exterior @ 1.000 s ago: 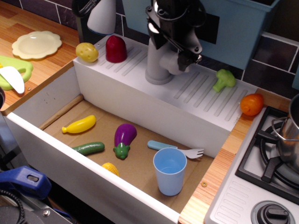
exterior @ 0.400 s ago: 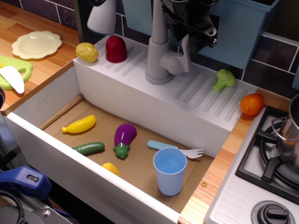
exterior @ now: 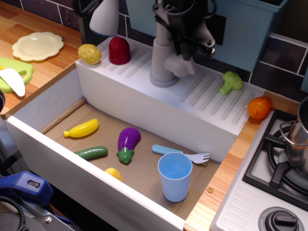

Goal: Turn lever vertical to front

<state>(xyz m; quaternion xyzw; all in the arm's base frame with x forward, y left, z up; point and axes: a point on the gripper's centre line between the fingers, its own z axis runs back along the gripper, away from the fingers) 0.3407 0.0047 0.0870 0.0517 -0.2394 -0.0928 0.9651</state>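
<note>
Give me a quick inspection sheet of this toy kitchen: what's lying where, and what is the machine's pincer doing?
Surface: white drainboard behind a sink basin lined with cardboard.
Job's things: lever on the grey faucet, mostly hidden by the pincer; its angle cannot be told.
Clutter: in the basin, banana, cucumber, eggplant, corn, blue cup, fork; on the drainboard, potato, red piece, broccoli.
Grippers: pincer at the lever; open or shut cannot be told.
Cables: black ones at the top left and lower left corner.
Surroundings: stove, orange, yellow plate.
</note>
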